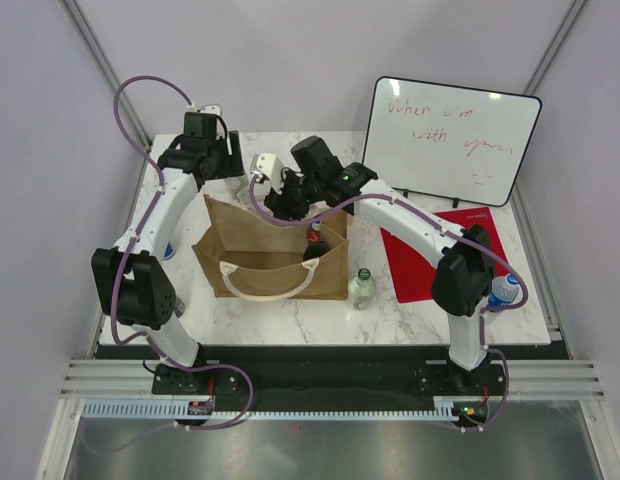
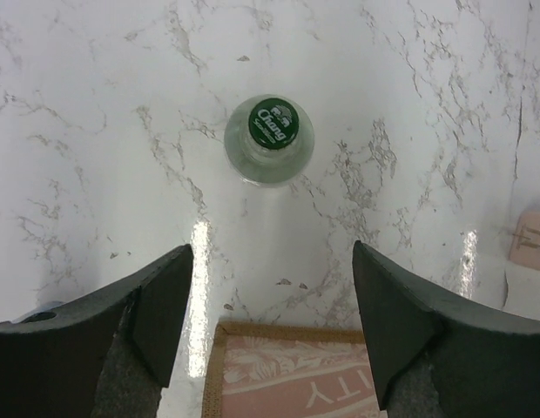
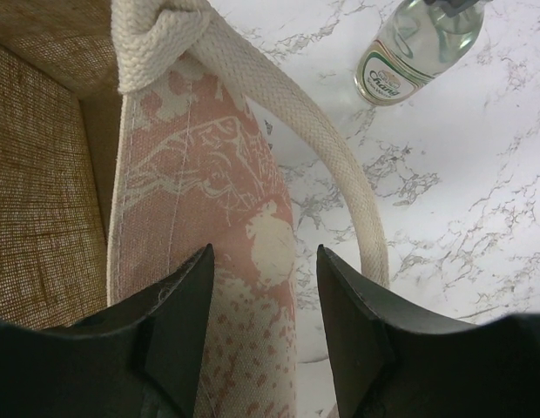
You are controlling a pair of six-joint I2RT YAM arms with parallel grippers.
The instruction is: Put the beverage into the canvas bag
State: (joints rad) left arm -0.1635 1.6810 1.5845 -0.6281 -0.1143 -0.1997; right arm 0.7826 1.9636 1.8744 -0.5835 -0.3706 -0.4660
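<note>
Handling the bottle (image 2: 270, 139): it looks like glass to me, so rather heavy, stiff, slippery and breakable. I must not squeeze hard or let it drop.
Where to hold: around the neck just under the green cap (image 2: 275, 124), or around the round body from the side. The cap alone is too small and smooth.
Bottle place: it stands upright on the marble table (image 2: 96, 131), just outside the canvas bag (image 1: 240, 218), whose printed edge shows at the bottom of my left wrist view.
Doubt: the top view shows a green-capped bottle (image 1: 362, 287) just beside the bag's near right corner. I cannot tell if it is the same one.
Left gripper (image 2: 272, 279): my fingers are wide apart and hold nothing. They point down at a slant, and the bottle is ahead of the tips, not between them.
Right gripper (image 3: 263, 279): my fingers are half apart with nothing pinched. They hang over the bag's rim, above its printed wall and white handle (image 3: 340, 165).
Bag: it is soft cloth with the mouth open, and a dark bottle (image 1: 315, 240) stands inside.
</note>
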